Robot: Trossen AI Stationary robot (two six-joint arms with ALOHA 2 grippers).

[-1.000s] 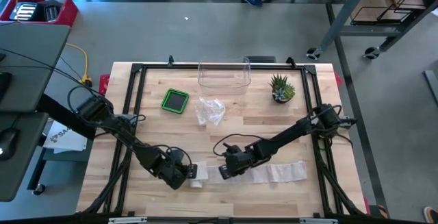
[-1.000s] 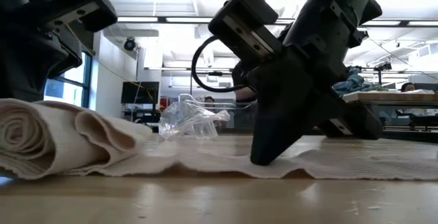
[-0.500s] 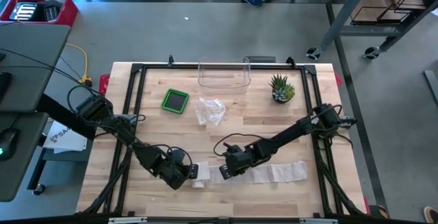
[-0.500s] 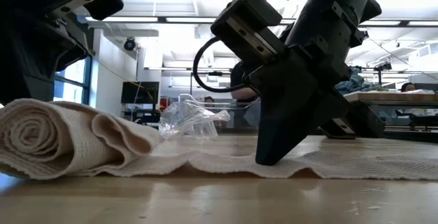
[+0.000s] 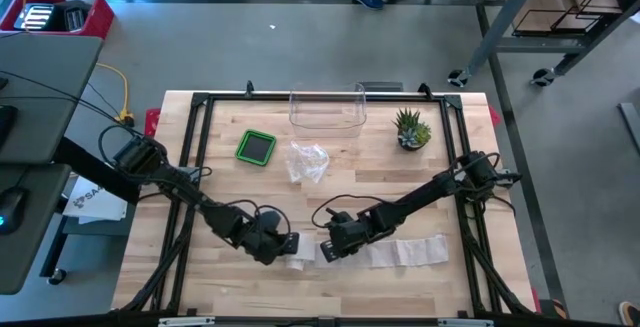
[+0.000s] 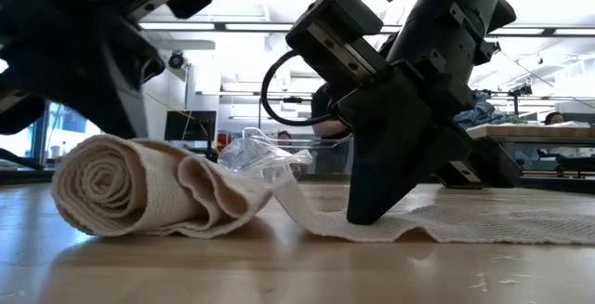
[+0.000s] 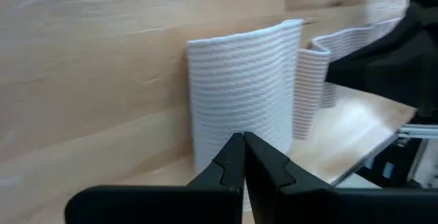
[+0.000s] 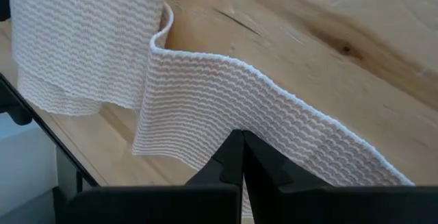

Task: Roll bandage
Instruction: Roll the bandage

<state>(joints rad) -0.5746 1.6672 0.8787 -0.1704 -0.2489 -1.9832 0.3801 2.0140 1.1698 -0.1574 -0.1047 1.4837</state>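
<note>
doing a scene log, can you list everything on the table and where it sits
bandage: one, white, near edge of the table; rolled end at its left, flat strip trailing right
green container: one, green rim with dark inside, back left
crumpled plastic wrap: one, clear, centre, right of the green container
clear bin: one, transparent, back centre
potted plant: one, green, back right
table: one, light wood with black frame
left hand: one, dark, shut, at the rolled end
right hand: one, dark, shut, pressing on the flat strip
</note>
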